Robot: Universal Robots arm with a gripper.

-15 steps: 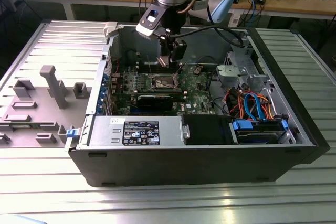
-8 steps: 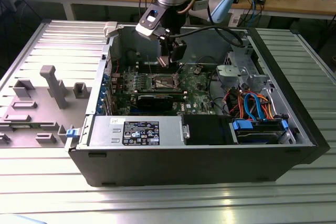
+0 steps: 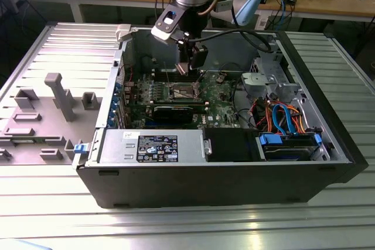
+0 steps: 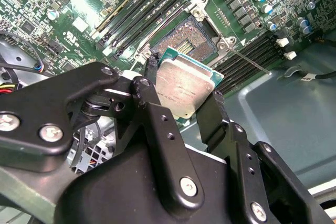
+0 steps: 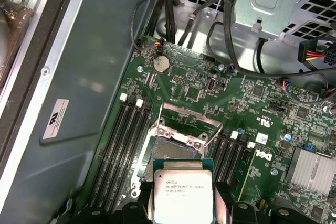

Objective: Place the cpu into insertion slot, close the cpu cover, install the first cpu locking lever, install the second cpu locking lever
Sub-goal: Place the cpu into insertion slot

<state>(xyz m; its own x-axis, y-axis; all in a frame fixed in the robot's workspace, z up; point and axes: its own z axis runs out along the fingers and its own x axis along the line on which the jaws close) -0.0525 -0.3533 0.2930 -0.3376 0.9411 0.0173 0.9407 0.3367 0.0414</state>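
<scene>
End effector [image 3: 185, 69] down inside the open computer case [image 3: 222, 185], which sits on the ribbed metal counter [image 3: 176, 226]. Its fingers [image 4: 149, 72] are part-closed, clamped on two opposite edges of the cpu [image 5: 182, 192], metal top facing both wrist views. Cpu held above the insertion slot [image 4: 185, 36], overlapping one edge, not seated; the slot's contact field is bare and the cpu cover [image 5: 185, 108] swung up off it.

computer case [image 3: 222, 185] on table [image 3: 176, 226] | insertion slot [image 3: 183, 91] on board [image 3: 225, 102] inside case | cpu [image 4: 181, 82] in gripper [image 4: 184, 86], above insertion slot | drive cage [image 3: 272, 80] to the exterior view's right
</scene>
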